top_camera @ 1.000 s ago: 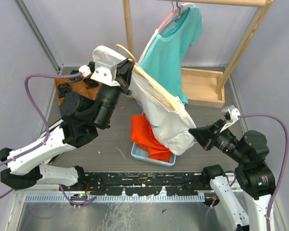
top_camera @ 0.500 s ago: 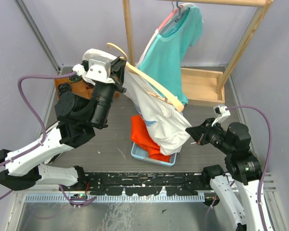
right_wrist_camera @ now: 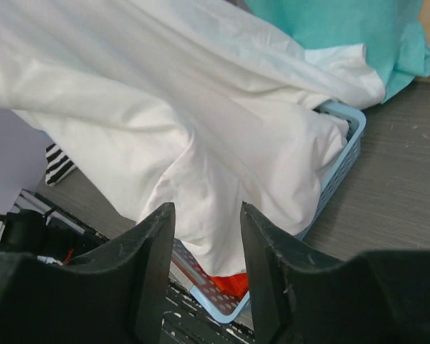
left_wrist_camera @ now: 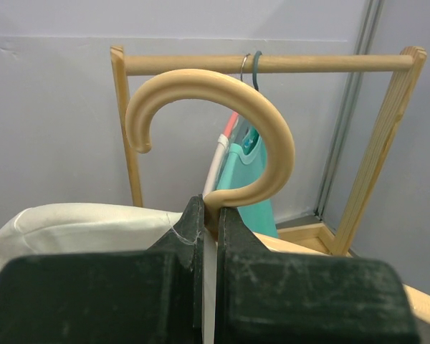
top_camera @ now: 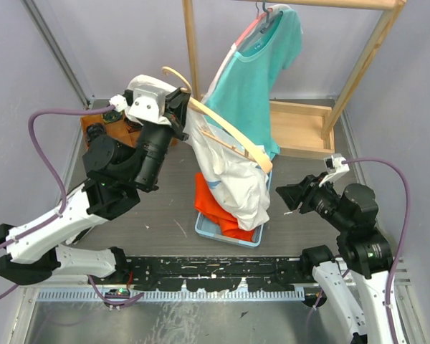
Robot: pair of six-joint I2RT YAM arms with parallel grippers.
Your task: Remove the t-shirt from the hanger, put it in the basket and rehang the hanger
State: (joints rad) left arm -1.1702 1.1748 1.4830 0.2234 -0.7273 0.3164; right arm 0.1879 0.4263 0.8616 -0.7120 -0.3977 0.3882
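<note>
Where the left pincer (left_wrist_camera: 209,215) is clamped tight on the neck of the wooden hanger (left_wrist_camera: 201,82), just under the hook that curls above its fingers, the white t-shirt (left_wrist_camera: 72,218) bulges close beside it. From above, this pincer's black fingers show beyond its own white wrist housing, at the hanger's neck. The hanger (top_camera: 229,129) slants away from it, and the t-shirt (top_camera: 233,172) hangs off the near arm and down onto a blue basket (top_camera: 208,231), covering most of it and part of the orange cloth (top_camera: 211,197) inside. The right pincer (top_camera: 290,197) stands just beside the shirt's lower folds, its fingers spread and holding nothing. In its own view the t-shirt (right_wrist_camera: 165,107) fills the space ahead of the pincer (right_wrist_camera: 206,211) and is cut off at the top. The basket (right_wrist_camera: 344,161) rim, a sliver of orange cloth (right_wrist_camera: 226,284) and a striped scrap (right_wrist_camera: 57,166) too small to identify show past it.
</note>
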